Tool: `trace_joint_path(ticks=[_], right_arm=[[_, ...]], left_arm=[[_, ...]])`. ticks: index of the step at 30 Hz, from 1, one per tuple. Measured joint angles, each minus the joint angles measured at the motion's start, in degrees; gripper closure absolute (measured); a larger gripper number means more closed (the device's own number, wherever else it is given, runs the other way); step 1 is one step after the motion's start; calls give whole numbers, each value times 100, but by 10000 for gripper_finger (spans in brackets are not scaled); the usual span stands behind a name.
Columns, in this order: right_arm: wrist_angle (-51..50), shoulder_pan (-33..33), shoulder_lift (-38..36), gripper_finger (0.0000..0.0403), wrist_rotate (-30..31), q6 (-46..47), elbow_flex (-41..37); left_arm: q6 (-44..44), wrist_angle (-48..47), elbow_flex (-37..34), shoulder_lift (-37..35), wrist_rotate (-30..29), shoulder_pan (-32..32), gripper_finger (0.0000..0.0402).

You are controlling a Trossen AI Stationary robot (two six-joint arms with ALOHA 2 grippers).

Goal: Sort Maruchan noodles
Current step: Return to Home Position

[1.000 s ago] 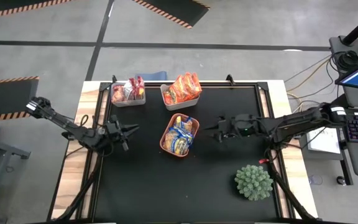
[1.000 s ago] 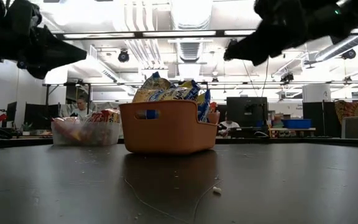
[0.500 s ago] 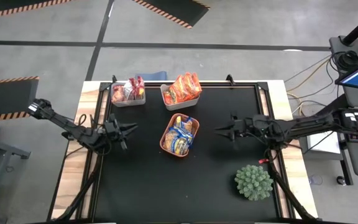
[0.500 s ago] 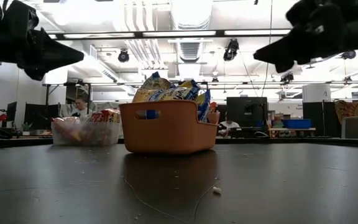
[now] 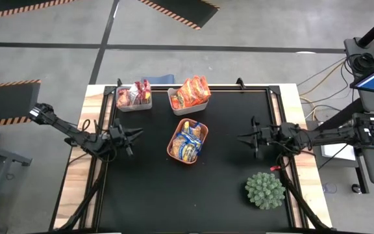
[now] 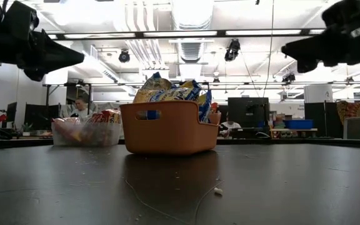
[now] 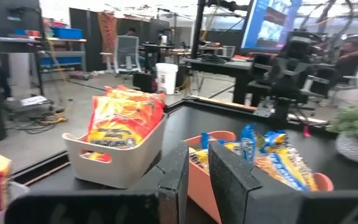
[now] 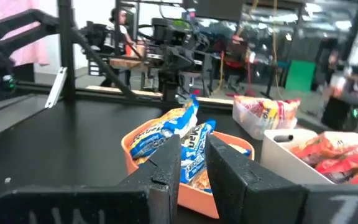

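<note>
Blue-and-yellow noodle packets (image 5: 188,140) stand in the orange tray (image 5: 174,148) at mid-table. Orange-red packets (image 5: 191,92) fill a white bin (image 5: 173,101) at the far edge. Red packets (image 5: 136,93) sit in a clear bin (image 5: 132,106) left of it. My left gripper (image 5: 137,134) hovers left of the tray, shut and empty. It also shows in the left wrist view (image 7: 197,165). My right gripper (image 5: 240,137) hovers right of the tray, shut and empty. It also shows in the right wrist view (image 8: 193,149). Both point at the tray.
A spiky green plant ball (image 5: 265,190) stands at the table's near right. The black mat (image 5: 226,195) is bare in front of the tray and between tray and plant. Small crumbs (image 6: 217,191) lie on the mat near the front.
My right gripper has drawn back from the orange tray toward the table's right edge, staying level and above the mat. The packets and bins have stayed where they were.
</note>
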Motion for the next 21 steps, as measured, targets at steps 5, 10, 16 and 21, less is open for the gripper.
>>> trace_joint_path(ticks=[5, 10, 16, 21], right_arm=[[-427, 0, -611, 339, -123, -392, -158], [-659, 0, -1134, 339, -154, -367, -158], [-1104, 0, -1643, 339, -22, 122, -158], [-1445, 3, -1918, 339, -920, 385, -160]], left_arm=[[114, -5, -1, 7, -189, 0, 357], [118, -2, 55, 14, -187, 0, 357], [119, -11, 61, 15, -187, 0, 357], [121, -7, 66, 26, -187, 0, 357]])
